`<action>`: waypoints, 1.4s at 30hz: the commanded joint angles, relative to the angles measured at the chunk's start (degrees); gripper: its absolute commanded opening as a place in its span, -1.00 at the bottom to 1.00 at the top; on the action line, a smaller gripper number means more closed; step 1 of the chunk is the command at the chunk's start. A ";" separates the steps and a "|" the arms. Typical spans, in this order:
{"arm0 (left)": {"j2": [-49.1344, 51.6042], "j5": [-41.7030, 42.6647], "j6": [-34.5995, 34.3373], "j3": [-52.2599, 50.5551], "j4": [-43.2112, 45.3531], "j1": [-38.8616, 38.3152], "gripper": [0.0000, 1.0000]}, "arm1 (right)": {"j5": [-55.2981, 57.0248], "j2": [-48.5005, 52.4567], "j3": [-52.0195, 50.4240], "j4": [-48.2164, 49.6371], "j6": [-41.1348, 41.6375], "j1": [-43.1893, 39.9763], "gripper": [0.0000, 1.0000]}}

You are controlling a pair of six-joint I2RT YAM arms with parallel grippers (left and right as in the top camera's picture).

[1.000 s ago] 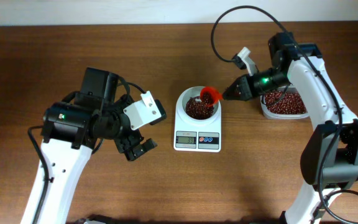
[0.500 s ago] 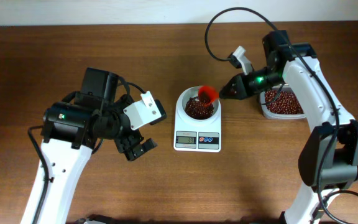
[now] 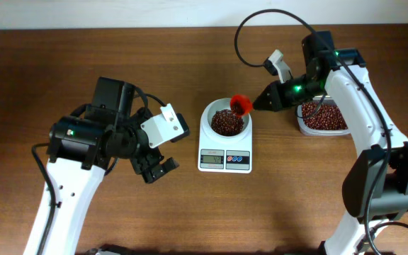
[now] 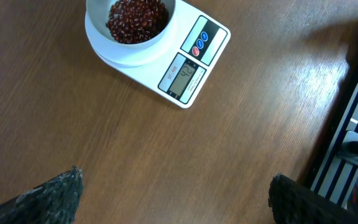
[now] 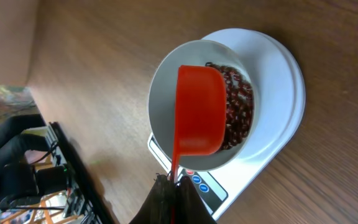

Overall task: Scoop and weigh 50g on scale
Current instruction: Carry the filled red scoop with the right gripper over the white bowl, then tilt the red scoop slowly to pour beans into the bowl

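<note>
on the scale (image 4: 211, 38), the grey display (image 4: 181, 78) shows blurred digits that look like 42.

Right gripper (image 3: 256, 105) has pulled the red scoop (image 3: 241, 105) slightly up and back, toward the far-right rim of the bowl (image 3: 205, 117) on the scale (image 3: 224, 150).

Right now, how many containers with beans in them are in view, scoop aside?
2. The bowl on the scale at mid-table, and the tub at the table's right, partly behind the right arm. None other shows.
</note>
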 commanded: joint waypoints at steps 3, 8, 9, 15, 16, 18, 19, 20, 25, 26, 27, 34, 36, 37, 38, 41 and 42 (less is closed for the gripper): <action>-0.98 0.20 0.48 -0.39 -0.07 0.24 0.98 | -0.37 -2.14 1.20 -0.24 0.39 0.87 -0.92; -0.98 0.20 0.48 -0.39 -0.07 0.24 0.98 | -1.90 -2.14 1.20 0.09 -0.04 1.90 -0.92; -0.98 0.20 0.48 -0.39 -0.04 0.24 0.98 | -2.97 -2.14 1.20 0.04 -0.55 2.23 -0.92; -0.98 0.20 0.48 -0.39 -0.07 0.24 0.98 | 4.07 -2.25 1.20 -0.31 1.46 2.75 -0.92; -0.98 0.20 0.48 -0.39 -0.07 0.24 0.98 | 7.28 -2.25 1.20 -0.50 3.02 2.93 -0.92; -0.98 0.20 0.48 -0.39 -0.07 0.24 0.98 | 6.75 -2.27 1.20 -0.52 2.99 2.99 -0.92; -0.98 0.20 0.48 -0.39 -0.07 0.24 0.98 | 6.62 -2.27 1.20 -0.52 2.99 2.99 -0.92; -0.98 0.20 0.48 -0.39 -0.07 0.24 0.98 | 6.62 -2.27 1.20 -0.52 2.97 2.99 -0.92; -0.98 0.20 0.48 -0.39 -0.07 0.24 0.98 | 6.56 -2.27 1.20 -0.33 2.99 2.99 -0.92; -0.98 0.20 0.48 -0.39 -0.07 0.24 0.98 | 6.40 -2.27 1.20 -0.13 2.99 2.97 -0.92; -0.98 0.20 0.48 -0.39 -0.07 0.24 0.98 | 6.40 -2.27 1.20 -0.11 2.99 2.99 -0.92; -0.98 0.20 0.48 -0.39 -0.04 0.24 0.98 | -8.24 -2.25 1.20 -0.11 -8.55 2.99 -0.92; -0.98 0.20 0.48 -0.39 -0.07 0.24 0.98 | 1.05 -2.25 1.20 -0.15 -1.46 2.99 -0.92; -0.98 0.20 0.48 -0.39 -0.07 0.24 0.98 | 4.76 -2.25 1.20 -0.20 1.55 2.99 -0.92; -0.98 0.20 0.48 -0.39 -0.07 0.24 0.98 | 5.86 -2.25 1.20 -0.20 2.47 2.99 -0.92; -0.98 0.20 0.48 -0.39 -0.07 0.24 0.98 | 5.33 -2.25 1.20 -0.15 2.49 2.99 -0.92; -0.98 0.20 0.48 -0.39 -0.07 0.24 0.98 | 5.33 -2.25 1.20 -0.15 2.60 2.99 -0.92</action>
